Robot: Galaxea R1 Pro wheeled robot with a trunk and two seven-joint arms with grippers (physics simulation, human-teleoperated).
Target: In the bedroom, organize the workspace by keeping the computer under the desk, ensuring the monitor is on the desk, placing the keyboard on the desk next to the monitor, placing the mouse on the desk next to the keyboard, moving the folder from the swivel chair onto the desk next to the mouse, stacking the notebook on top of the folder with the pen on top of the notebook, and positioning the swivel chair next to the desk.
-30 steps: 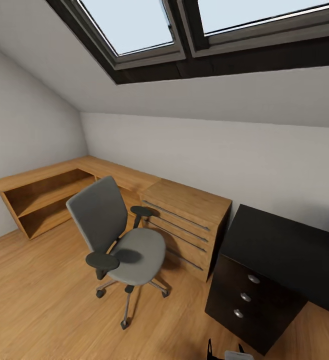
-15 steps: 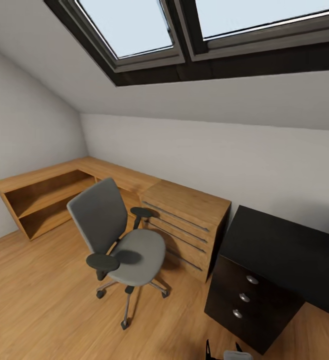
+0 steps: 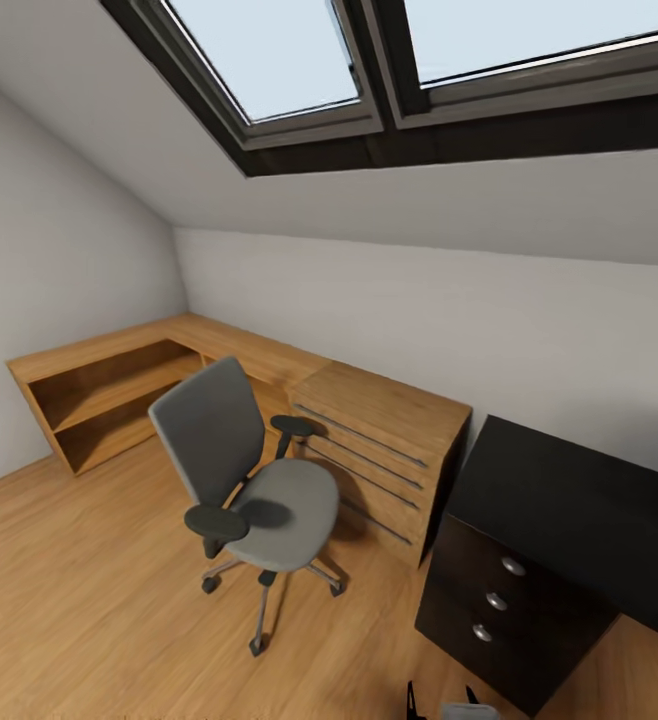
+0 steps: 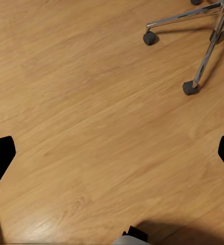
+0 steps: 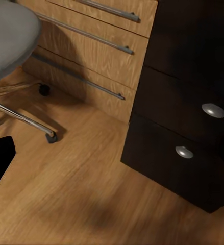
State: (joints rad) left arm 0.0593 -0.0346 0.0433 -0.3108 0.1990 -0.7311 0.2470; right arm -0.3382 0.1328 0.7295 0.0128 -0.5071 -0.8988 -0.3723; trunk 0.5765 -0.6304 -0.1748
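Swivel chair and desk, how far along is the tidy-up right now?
Little looks done. The swivel chair has a bare seat with no folder on it and stands on the wood floor in front of a low wooden cabinet, apart from the desk. The visible part of the desk top is bare. Nothing is in hand: the left pincer hangs open over the floor. Every placement, including the chair, looks left to do.

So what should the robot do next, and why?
Probably roll a little closer to the swivel chair and reach for it. Its grey seat looks bare, with no folder on it, and it stands on the wood floor in front of the light-wood drawers, apart from the black desk. It has to end up next to that desk.
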